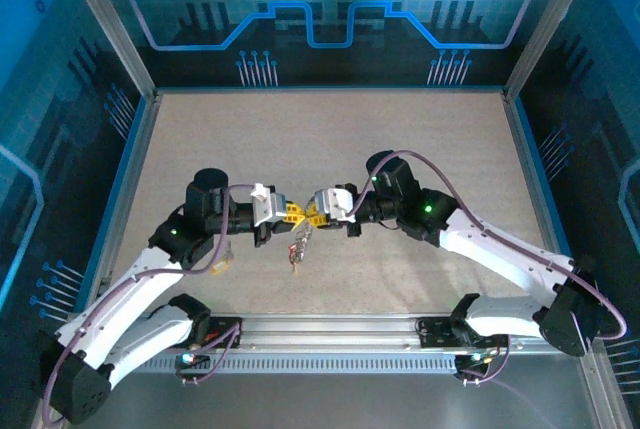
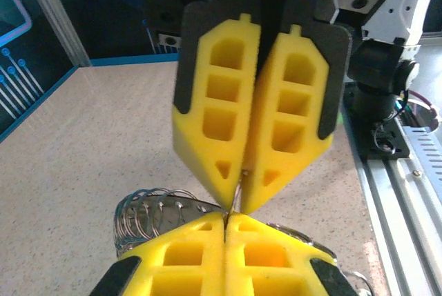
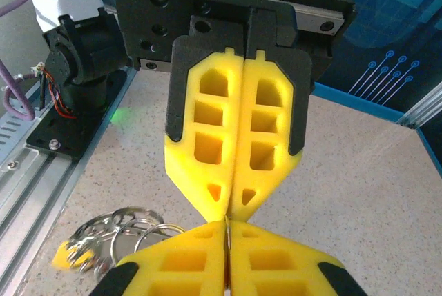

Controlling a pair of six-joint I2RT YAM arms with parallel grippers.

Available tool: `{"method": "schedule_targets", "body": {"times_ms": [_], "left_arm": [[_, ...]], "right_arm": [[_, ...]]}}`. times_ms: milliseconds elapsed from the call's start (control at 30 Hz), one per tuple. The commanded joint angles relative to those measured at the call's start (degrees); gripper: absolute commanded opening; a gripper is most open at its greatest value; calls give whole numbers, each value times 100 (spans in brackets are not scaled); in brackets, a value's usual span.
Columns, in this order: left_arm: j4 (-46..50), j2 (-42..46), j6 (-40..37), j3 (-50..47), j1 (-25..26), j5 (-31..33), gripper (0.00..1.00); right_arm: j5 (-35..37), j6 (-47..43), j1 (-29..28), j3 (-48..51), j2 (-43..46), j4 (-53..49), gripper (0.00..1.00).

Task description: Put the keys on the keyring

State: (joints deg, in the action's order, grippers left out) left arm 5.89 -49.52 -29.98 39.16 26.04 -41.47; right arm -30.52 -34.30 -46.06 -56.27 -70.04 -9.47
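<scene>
Top view places left gripper [image 1: 288, 213] and right gripper [image 1: 316, 211] tip to tip above the table [image 1: 420, 139], only the left clamped on the thin keyring [image 2: 238, 189]; wrist views show the keys [image 3: 103, 237] bunched beneath.

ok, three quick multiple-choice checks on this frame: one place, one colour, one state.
1. Where do the left gripper and right gripper meet?
A. over the middle of the table
B. at the far left corner
C. above the base rail

2. What colour are the fingers?
A. red
B. yellow
C. blue

3. How are the left gripper's jaws?
A. wide open
B. shut on a thin metal edge
C. clamped on a cable

1 A: the top view shows them tip to tip mid-table.
2 B: the fingers are yellow in both wrist views.
3 B: they are pressed together on the silvery edge of the keyring.
</scene>
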Motion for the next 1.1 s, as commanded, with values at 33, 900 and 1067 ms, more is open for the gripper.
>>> {"method": "schedule_targets", "body": {"times_ms": [33,900,1067], "left_arm": [[-244,-23,97,92,-56,427,0],[-410,-198,118,10,-55,-299,38],[-124,-310,-84,116,-56,-330,31]], "right_arm": [[-555,-137,8,-122,-35,-443,11],[-726,354,227,90,206,297,0],[-727,354,226,89,230,328,0]]}}
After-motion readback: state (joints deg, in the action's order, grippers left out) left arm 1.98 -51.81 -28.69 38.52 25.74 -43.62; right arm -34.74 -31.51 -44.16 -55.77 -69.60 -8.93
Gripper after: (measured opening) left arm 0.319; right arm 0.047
